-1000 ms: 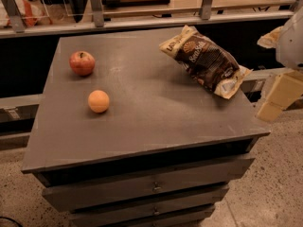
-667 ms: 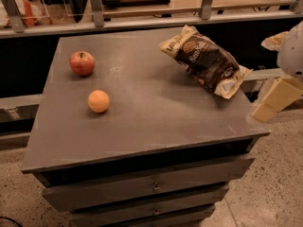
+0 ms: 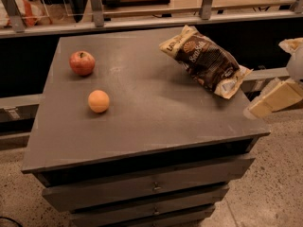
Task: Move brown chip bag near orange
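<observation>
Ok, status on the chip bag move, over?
Tool off table right edge, beside brown chip bag, not holding it. Bag at back right, far from orange. Apple beyond orange, off the path.

I see a red apple (image 3: pixel 82 63) at back-left on the grey drawer cabinet (image 3: pixel 156 122), w/ drawer fronts (image 3: pixel 142 190) stacked below the top. Behind it there's a ledge w/ metal posts (image 3: pixel 96 6), and speckled floor (image 3: pixel 279 183) at right. Gripper (image 3: pixel 265 104) sits just off the cabinet's right edge.
</observation>
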